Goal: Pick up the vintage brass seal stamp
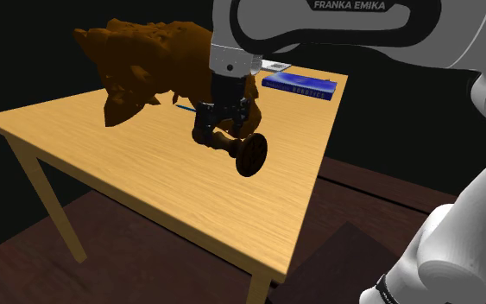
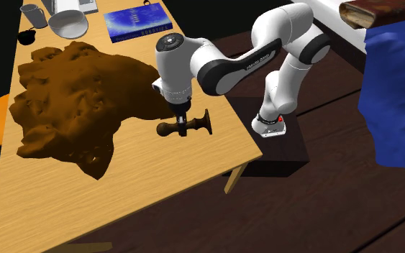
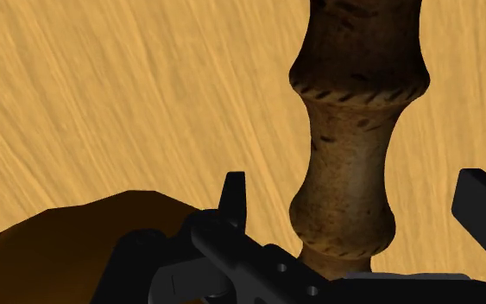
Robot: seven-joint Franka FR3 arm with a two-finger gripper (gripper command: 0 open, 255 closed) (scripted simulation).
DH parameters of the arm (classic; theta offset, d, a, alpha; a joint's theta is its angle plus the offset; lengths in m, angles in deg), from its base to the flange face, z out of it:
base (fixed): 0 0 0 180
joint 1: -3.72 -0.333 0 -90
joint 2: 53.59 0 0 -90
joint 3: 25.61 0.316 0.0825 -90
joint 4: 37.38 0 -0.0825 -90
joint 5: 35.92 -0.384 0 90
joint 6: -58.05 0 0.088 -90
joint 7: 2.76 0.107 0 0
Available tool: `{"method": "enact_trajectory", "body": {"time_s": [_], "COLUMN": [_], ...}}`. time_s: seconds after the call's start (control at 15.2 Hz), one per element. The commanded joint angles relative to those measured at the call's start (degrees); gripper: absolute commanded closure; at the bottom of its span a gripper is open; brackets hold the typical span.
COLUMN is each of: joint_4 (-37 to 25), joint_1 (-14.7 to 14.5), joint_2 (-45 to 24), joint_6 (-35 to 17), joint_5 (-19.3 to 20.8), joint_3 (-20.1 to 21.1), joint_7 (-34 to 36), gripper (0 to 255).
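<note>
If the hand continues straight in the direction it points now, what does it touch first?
Probably the tabletop: the hand points down at it, open fingers either side of the seal stamp without touching it. The gap below them is unclear.

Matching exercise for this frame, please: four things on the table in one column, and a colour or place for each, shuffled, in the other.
Things:
1. stamp
2. book
3. bowl
4. lump

Descriptions:
A. blue
B. between the fingers of the open pincer
C. grey, beside the book
D. brown, ragged, the biggest thing on the table

Pairs: 1-B, 2-A, 3-C, 4-D.
</note>
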Motion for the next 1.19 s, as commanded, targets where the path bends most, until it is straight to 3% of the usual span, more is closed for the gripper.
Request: {"method": "enact_trajectory", "body": {"time_s": [0.0, 0.59, 1.12], "joint_4": [0.5, 0.6, -7.3], "joint_1": [0.0, 0.0, -0.1], "joint_2": [-0.1, 0.0, -1.5], "joint_6": [-0.4, -0.4, 6.0], "joint_5": [0.0, -0.1, 0.5], "joint_3": [0.0, 0.0, 0.1], "joint_7": [-0.1, -0.1, 0.8], "gripper": [255, 255, 255]}}
